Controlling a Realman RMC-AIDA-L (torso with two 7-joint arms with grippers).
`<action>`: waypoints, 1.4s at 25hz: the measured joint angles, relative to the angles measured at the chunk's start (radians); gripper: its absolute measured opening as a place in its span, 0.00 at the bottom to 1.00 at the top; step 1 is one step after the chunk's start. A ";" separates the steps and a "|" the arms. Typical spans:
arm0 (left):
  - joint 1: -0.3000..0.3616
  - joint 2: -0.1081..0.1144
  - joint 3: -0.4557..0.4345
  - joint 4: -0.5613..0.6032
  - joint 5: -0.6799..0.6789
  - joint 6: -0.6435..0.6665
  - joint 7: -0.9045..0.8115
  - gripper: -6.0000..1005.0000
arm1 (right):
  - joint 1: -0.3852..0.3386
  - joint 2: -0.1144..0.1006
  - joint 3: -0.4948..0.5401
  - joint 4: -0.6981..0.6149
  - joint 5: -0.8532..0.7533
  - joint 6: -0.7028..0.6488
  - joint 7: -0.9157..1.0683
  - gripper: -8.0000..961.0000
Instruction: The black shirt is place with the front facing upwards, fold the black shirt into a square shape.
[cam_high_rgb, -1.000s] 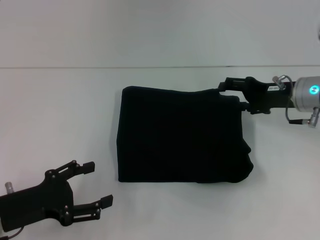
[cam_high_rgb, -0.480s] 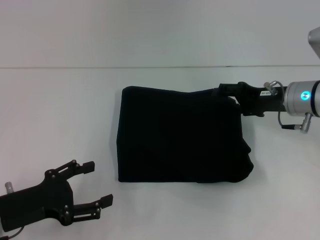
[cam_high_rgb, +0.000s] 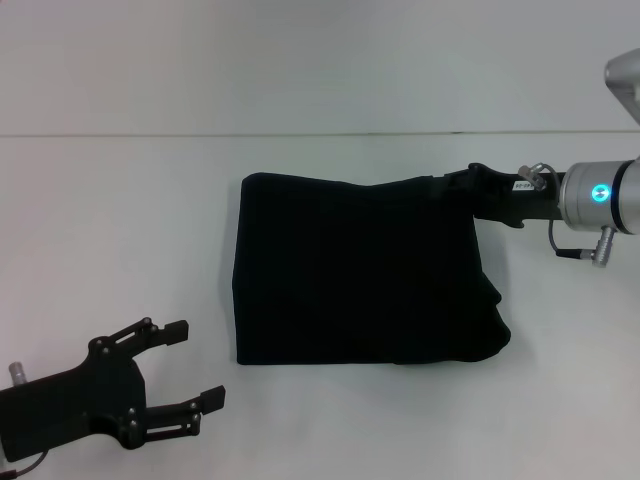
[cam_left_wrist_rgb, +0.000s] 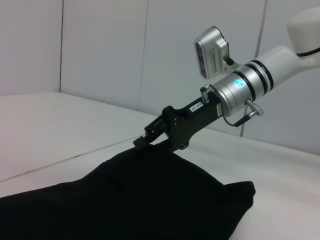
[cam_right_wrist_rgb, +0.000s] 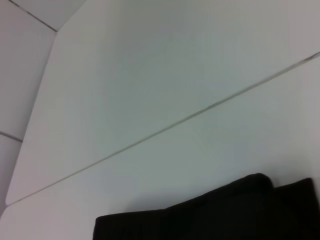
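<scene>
- I see the black shirt (cam_high_rgb: 365, 272) folded, mid-frame on the white table (cam_high_rgb: 120, 220).
- My right gripper (cam_high_rgb: 468, 186) touches its upper-right corner; closure I cannot tell.
- My left gripper (cam_high_rgb: 188, 365) sits lower left, fingers apart, holding nothing.

Bare table (cam_high_rgb: 120, 220) all around black shirt (cam_high_rgb: 360, 275); right end effector (cam_high_rgb: 462, 184) occupies shirt's far right corner.

The right gripper (cam_high_rgb: 462, 184) fingertips were hidden against the black shirt (cam_high_rgb: 360, 275), whose lettering was folded inside; the left gripper (cam_high_rgb: 195, 365) body was cut off.
</scene>
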 joint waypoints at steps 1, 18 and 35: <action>0.000 0.000 -0.001 0.000 0.000 0.000 0.000 0.94 | -0.002 -0.001 0.002 0.000 0.000 0.000 0.000 0.61; -0.008 0.000 -0.005 0.000 -0.002 0.007 -0.001 0.94 | -0.011 0.001 0.004 -0.001 0.089 0.018 -0.123 0.05; -0.023 0.000 -0.005 -0.012 -0.008 0.002 -0.002 0.94 | -0.016 0.043 -0.001 0.014 0.219 0.198 -0.328 0.05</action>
